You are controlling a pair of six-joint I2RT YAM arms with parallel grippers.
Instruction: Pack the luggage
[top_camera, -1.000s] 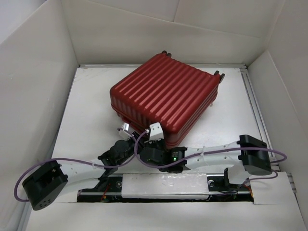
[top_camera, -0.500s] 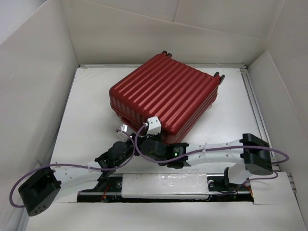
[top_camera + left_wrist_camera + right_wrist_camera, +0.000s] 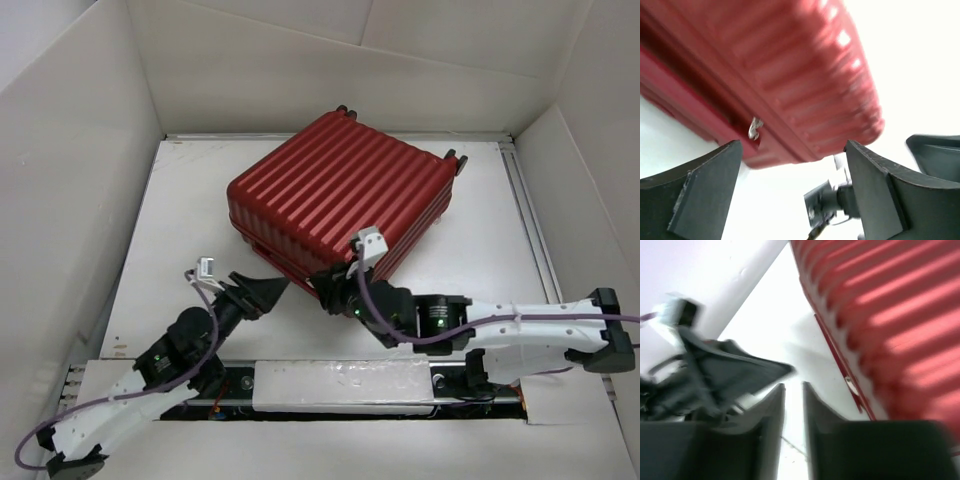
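The luggage (image 3: 340,200) is a dark-red ribbed suitcase lying flat and closed in the middle of the table. It fills the top of the left wrist view (image 3: 765,75), where a small metal zipper pull (image 3: 755,128) hangs on its seam. My left gripper (image 3: 265,293) is open and empty, just left of the suitcase's near corner and pointing at it (image 3: 792,150). My right gripper (image 3: 325,290) sits at the suitcase's near edge. In its wrist view its fingers are almost together with nothing between them (image 3: 793,387), beside the suitcase (image 3: 890,315).
White walls (image 3: 90,150) enclose the table on the left, back and right. A rail (image 3: 530,220) runs along the table's right side. The two grippers are close together, tips facing each other, in front of the suitcase. The arm bases and purple cables (image 3: 400,335) lie along the near edge.
Both arms have swung their elbows outward. The left wrist has moved left and back from the suitcase's corner; the right wrist has moved up at its near edge. The suitcase has not moved.
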